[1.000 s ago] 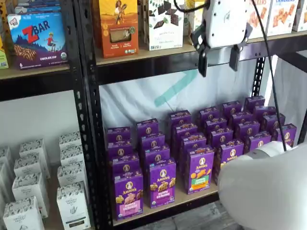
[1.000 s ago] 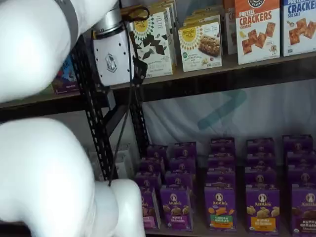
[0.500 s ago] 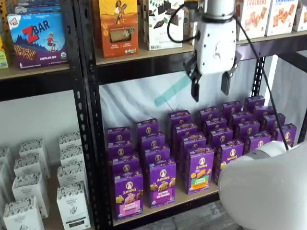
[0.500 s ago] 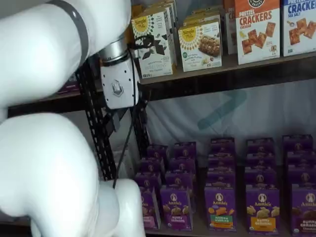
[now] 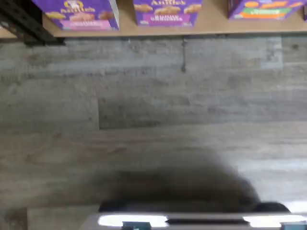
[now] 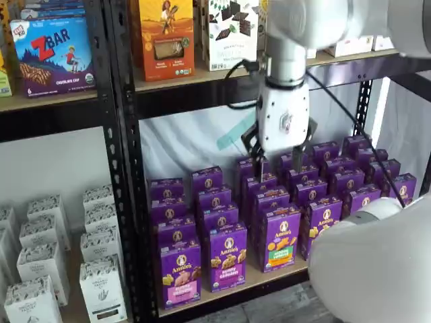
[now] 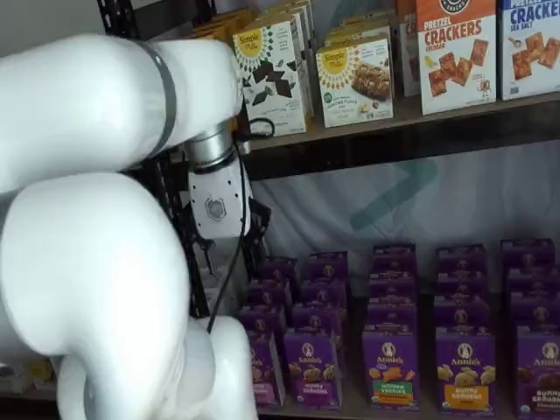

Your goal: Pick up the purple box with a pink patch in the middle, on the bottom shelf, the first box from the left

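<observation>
The long tan wooden bottom shelf with its black metal front rail (image 6: 236, 291) carries rows of purple boxes. The upright purple cardboard box with the pink central panel (image 6: 180, 274) stands at the front of the leftmost row, light and stiff I'd judge; best pinched by its narrow sides near the top. The white gripper with black fingers (image 6: 277, 160) hangs above the middle rows, fingers apart. A near-identical purple box with orange snacks pictured (image 6: 228, 258) stands just beside the target, crowding one side.
</observation>
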Robot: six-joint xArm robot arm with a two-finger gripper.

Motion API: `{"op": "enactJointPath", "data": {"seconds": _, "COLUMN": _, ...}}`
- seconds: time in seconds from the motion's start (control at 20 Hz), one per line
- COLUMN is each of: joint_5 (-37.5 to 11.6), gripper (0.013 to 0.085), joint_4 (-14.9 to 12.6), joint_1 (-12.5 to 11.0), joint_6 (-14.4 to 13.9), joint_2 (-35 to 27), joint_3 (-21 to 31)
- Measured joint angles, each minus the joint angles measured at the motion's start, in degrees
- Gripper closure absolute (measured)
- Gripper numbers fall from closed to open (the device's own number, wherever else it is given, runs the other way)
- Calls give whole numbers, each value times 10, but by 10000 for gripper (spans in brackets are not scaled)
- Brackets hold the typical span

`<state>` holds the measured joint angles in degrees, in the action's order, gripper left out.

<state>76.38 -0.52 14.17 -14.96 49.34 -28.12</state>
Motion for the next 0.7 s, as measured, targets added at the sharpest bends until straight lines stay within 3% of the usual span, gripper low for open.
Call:
{"op": "enactJointPath", "data": {"seconds": 0.15, "joint_5": -62, "gripper": 130, "joint_4": 1, "joint_1": 12, "joint_6": -12, "joint_2": -12, "joint_3": 36}}
{"op": "enactJointPath", "data": {"seconds": 0.4, "joint_5": -143, "gripper": 130, "joint_4": 25, "joint_1": 24, "joint_6": -14, "joint_2": -65, "joint_3": 74}}
{"op": "enactJointPath", "data": {"seconds": 0.7, "joint_5": -273, "gripper": 130, "joint_4": 3, "joint_1": 52, "joint_6": -52, "joint_2": -139, "joint_3": 111}}
